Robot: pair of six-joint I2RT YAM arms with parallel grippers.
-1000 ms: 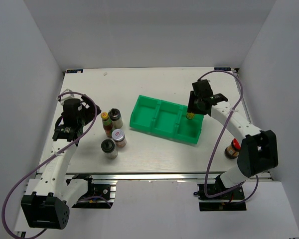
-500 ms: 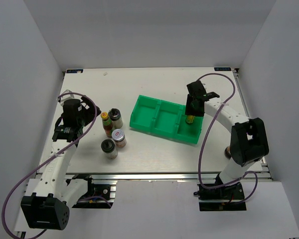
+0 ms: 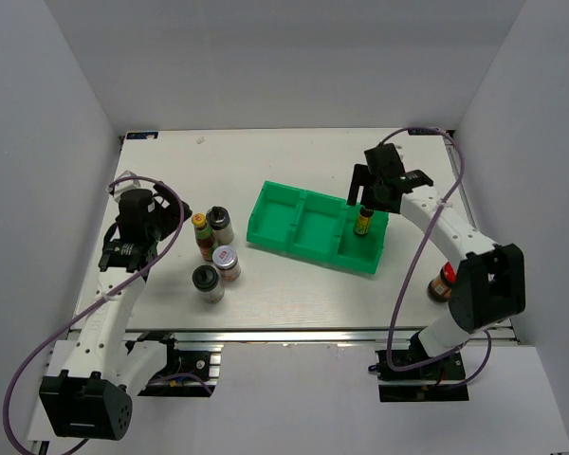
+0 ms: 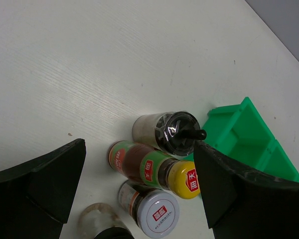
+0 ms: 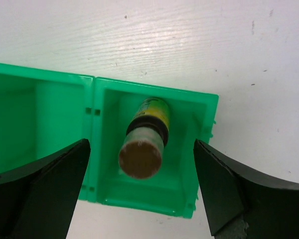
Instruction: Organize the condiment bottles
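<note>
A slim sauce bottle [image 5: 148, 130] with a yellow label and brown cap stands in the right-end compartment of the green tray [image 5: 50, 89]. My right gripper [image 5: 141, 145] hovers above it, open, fingers well clear on both sides. On the table left of the tray [image 3: 277, 220] stand a yellow-capped sauce bottle [image 4: 157, 170], a black-capped shaker [image 4: 175, 131], a silver-lidded jar [image 4: 157, 213] and a second shaker [image 3: 207, 282]. My left gripper [image 4: 139, 144] hangs open above this cluster, holding nothing. A red-lidded brown jar [image 3: 443, 282] stands near the right arm's base.
The tray's left and middle compartments [image 3: 315, 223] hold nothing. White walls close in the table on three sides. A cable loops from the right arm [image 3: 436, 220] over the table's right side.
My right gripper has opened and let go of the slim bottle, which now stands in the tray's right compartment; the gripper has drawn back slightly. The left arm has not moved.
</note>
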